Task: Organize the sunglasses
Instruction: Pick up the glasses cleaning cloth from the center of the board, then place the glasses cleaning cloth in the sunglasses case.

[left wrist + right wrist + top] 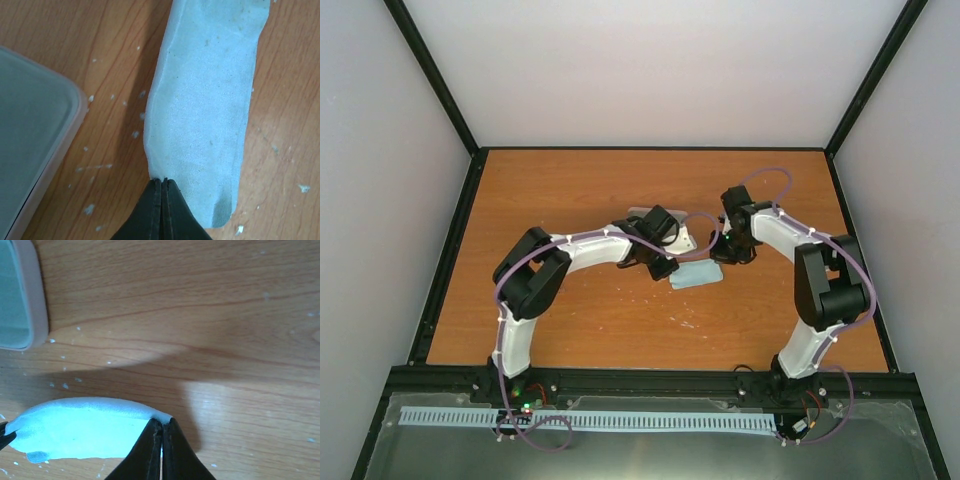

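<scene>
The sunglasses are out of view in every frame. A light blue cloth (695, 277) is folded into a strip just above the table, held at both ends. My left gripper (665, 268) is shut on one end; the left wrist view shows its tips (163, 181) pinching the cloth's (205, 100) edge. At the cloth's other end my right gripper (720, 255) is also shut. In the right wrist view its tips (161, 422) clamp a corner of the cloth (80, 430).
A pink rounded case (682, 238) lies just behind the cloth, partly under the left wrist. It also shows in the wrist views, case (30, 150) and case (20, 295). The wooden table (570, 190) is fenced by a black frame and grey walls.
</scene>
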Controlling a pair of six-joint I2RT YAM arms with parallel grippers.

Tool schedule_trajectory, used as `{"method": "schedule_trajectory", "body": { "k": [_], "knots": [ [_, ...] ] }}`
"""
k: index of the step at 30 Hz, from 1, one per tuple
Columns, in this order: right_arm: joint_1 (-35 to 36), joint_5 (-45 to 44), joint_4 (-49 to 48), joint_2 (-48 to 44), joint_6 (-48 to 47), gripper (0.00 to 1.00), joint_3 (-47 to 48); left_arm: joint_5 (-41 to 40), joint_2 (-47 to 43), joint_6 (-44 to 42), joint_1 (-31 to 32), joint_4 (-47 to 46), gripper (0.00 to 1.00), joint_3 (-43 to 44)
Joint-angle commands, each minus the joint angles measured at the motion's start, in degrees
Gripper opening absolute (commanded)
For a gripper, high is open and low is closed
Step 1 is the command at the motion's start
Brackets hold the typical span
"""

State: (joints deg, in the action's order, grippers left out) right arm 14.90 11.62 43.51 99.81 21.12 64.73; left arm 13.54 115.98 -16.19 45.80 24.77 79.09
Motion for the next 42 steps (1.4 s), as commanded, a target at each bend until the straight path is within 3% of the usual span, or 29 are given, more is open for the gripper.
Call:
{"method": "schedule_trajectory", "body": {
  "k": [1, 25, 42],
  "knots": [
    [2.21, -0.44, -0.18, 1.62, 2.01, 0.03, 2.88, -1.23, -4.05, -0.28, -1.73, -2.62, 0.01, -2.12],
    [7.75, 0.07, 2.75, 14.63, 3.27, 0.03, 19.92, -0.85, -7.52, -4.92, -11.68, -2.11, 0.01, -3.42],
    [8.36, -0.43, 5.06, 19.68, 2.58, 0.03, 26.98, -0.09, -4.46, -7.11, -14.19, -2.37, 0.01, -0.09]
  ]
}}
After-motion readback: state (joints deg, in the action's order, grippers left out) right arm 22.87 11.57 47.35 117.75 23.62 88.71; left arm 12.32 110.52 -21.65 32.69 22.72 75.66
